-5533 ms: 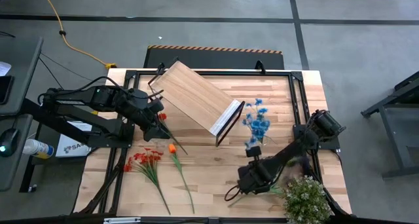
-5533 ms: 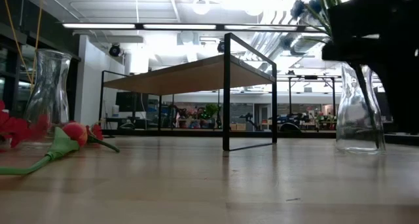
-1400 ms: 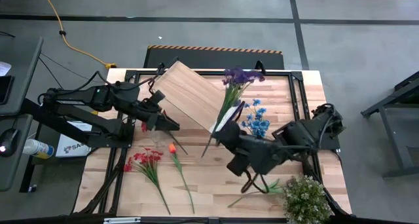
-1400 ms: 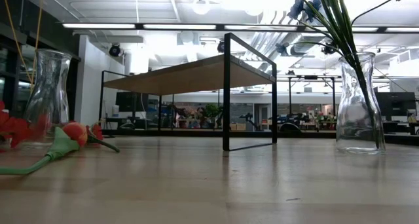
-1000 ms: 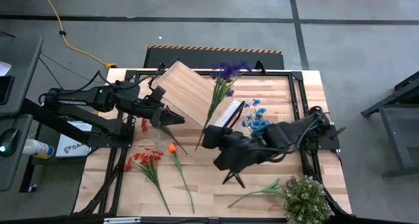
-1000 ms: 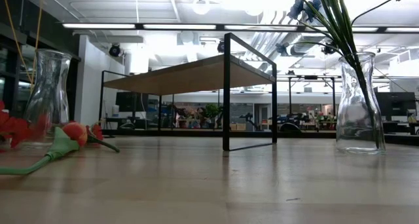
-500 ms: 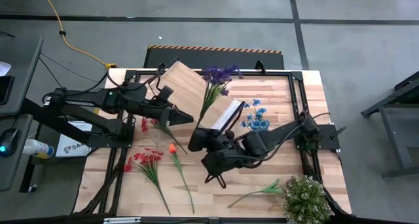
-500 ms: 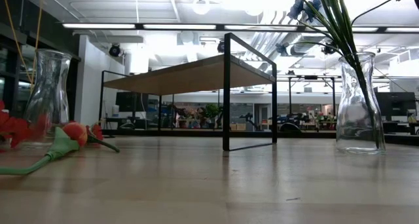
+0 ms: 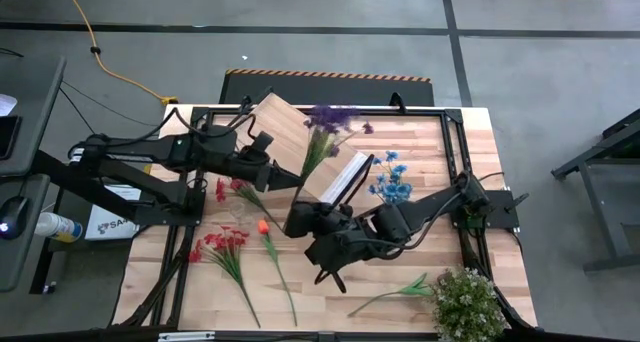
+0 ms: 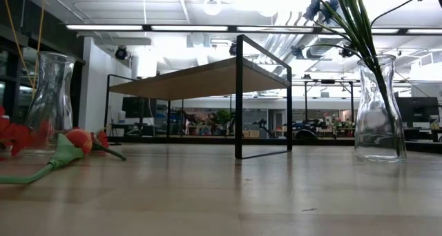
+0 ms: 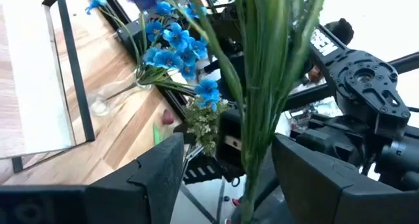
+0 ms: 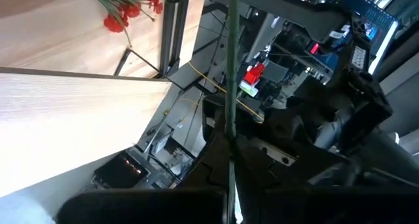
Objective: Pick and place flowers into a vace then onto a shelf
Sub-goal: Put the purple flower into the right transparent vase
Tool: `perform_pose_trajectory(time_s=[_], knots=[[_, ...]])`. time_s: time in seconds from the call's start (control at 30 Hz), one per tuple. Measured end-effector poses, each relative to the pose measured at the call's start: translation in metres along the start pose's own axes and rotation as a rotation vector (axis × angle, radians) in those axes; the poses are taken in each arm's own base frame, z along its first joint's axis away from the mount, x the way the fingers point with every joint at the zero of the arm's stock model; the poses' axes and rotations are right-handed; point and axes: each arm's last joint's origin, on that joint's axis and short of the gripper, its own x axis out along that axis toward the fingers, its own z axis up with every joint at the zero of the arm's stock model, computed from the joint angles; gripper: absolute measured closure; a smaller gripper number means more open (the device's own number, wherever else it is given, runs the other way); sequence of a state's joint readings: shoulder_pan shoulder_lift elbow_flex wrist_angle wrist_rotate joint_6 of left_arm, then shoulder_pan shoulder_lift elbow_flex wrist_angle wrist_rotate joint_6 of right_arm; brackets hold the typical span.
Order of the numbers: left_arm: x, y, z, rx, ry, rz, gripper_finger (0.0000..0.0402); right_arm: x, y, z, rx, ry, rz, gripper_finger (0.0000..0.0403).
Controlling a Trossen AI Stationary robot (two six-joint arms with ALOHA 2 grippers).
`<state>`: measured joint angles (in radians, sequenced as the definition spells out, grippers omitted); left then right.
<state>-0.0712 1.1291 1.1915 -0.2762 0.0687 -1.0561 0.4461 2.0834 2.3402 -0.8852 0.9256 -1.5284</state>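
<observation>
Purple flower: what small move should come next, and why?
Probably the left tool should close on the stem of the purple flower. In the left wrist view its open fingers stand on either side of the green stem, while the right tool is shut on the stem lower down. This looks like a handover waiting for the second grip.

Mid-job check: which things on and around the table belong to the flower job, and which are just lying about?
Job: purple flowers, blue flowers in a glass vase, red sprays, orange tulip, second glass vase, shelf.
Lying about: bushy green plant, yellow cable on the floor.
</observation>
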Motion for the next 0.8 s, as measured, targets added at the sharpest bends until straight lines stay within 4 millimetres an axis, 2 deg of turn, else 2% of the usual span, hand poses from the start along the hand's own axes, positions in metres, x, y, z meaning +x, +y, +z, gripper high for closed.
perform_pose_trajectory(time_s=[0.5, 0.63, 0.8], knots=[[0.010, 0.006, -0.001, -0.004, 0.055, 0.006, 0.0145, 0.000, 0.000, 0.000, 0.004, -0.016, 0.002, 0.0403], [0.011, 0.006, -0.001, -0.002, 0.056, 0.007, 0.0187, 0.001, 0.000, 0.000, 0.003, -0.016, 0.003, 0.0403], [0.011, 0.006, -0.001, 0.017, 0.053, 0.008, 0.0277, 0.001, 0.000, 0.000, 0.006, -0.014, 0.003, 0.0403]])
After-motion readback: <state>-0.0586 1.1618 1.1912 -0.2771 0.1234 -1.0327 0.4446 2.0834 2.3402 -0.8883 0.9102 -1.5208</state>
